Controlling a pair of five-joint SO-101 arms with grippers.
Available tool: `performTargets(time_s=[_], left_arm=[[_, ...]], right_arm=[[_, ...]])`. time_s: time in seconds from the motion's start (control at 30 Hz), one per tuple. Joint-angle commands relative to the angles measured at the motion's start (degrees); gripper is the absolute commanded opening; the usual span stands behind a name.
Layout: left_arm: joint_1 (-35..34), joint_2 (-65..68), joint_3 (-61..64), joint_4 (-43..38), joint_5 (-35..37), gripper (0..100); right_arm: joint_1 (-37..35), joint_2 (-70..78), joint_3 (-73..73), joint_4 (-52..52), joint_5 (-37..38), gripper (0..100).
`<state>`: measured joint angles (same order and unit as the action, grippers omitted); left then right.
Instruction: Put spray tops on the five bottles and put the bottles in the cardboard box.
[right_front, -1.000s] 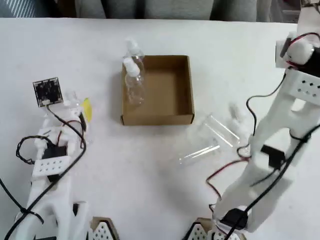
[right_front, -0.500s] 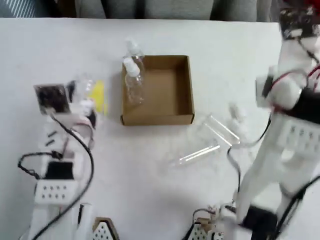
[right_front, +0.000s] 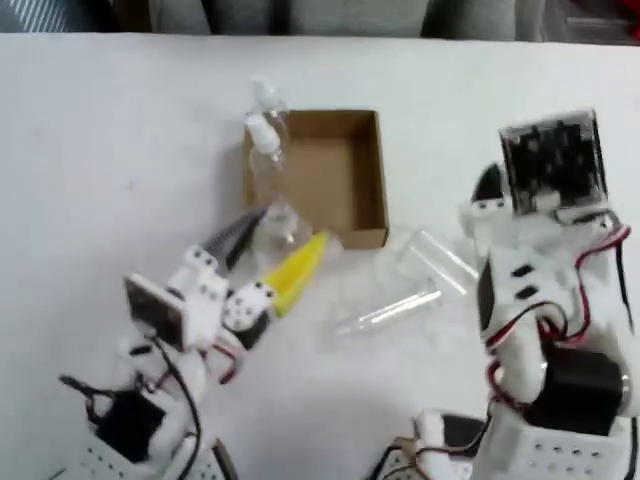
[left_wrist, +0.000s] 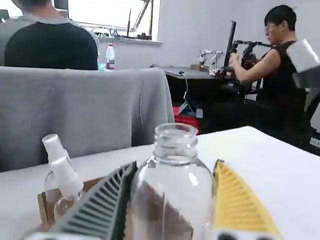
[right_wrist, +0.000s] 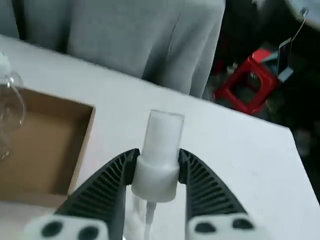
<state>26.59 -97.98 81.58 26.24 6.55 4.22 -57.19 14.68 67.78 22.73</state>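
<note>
Here's the left hand (left_wrist: 174, 169), clamped on an open-necked bottle (left_wrist: 172, 197) with the grey finger on one side and the yellow on the other. It holds the bottle upright, right at the near left corner of the cardboard box (right_front: 381, 170). The right hand (right_wrist: 157, 156) grips a spray top (right_wrist: 159, 152) by its collar, tube dangling, over the table (right_front: 120, 120) off the box's right side. Two capped bottles (right_front: 263, 135) stand at the box's left wall, and the rest of its floor is bare. Two clear bottles (right_front: 395, 310) lie between the arms near the box's front right corner. There's wide free table to the left and beyond the box.
</note>
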Motion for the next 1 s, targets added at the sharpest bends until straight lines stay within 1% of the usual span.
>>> performTargets(time_s=[0.0,0.07,0.1,0.23,0.27,0.37,0.5,0.6,0.73,0.97], left_arm=[[1.3,-1.3,2.9,-2.3,-0.6,13],[1.3,-1.3,6.0,-5.4,-0.6,13],[1.3,-1.3,7.5,-6.5,-0.6,13],[0.9,-1.4,11.6,-9.7,-0.6,13],[0.7,-1.4,12.0,-9.9,-0.6,13],[0.7,-1.4,12.9,-9.7,-0.6,13],[0.7,-1.4,15.7,-10.1,-0.9,13],[0.7,-1.4,15.7,-9.8,-4.0,13],[0.7,-1.2,15.7,-9.7,-5.5,13],[0.7,-1.1,15.7,-8.9,-5.5,13]], right_arm=[[-5.1,-5.1,7.0,-13.2,-0.5,1.6],[-8.5,-7.2,9.2,-14.7,-0.8,1.6],[-10.0,-8.0,9.4,-14.9,-2.6,1.6],[-15.6,-9.7,8.6,-16.9,-18.2,1.5],[-17.3,-9.7,8.3,-18.6,-20.7,1.5],[-22.4,-9.5,8.5,-25.7,-24.3,1.5],[-31.9,-8.0,8.6,-33.2,-25.3,1.5],[-35.9,-4.1,8.4,-38.5,-25.2,1.5],[-36.4,2.0,8.4,-43.0,-25.2,1.5],[-36.5,5.7,8.5,-44.6,-25.7,1.5]])
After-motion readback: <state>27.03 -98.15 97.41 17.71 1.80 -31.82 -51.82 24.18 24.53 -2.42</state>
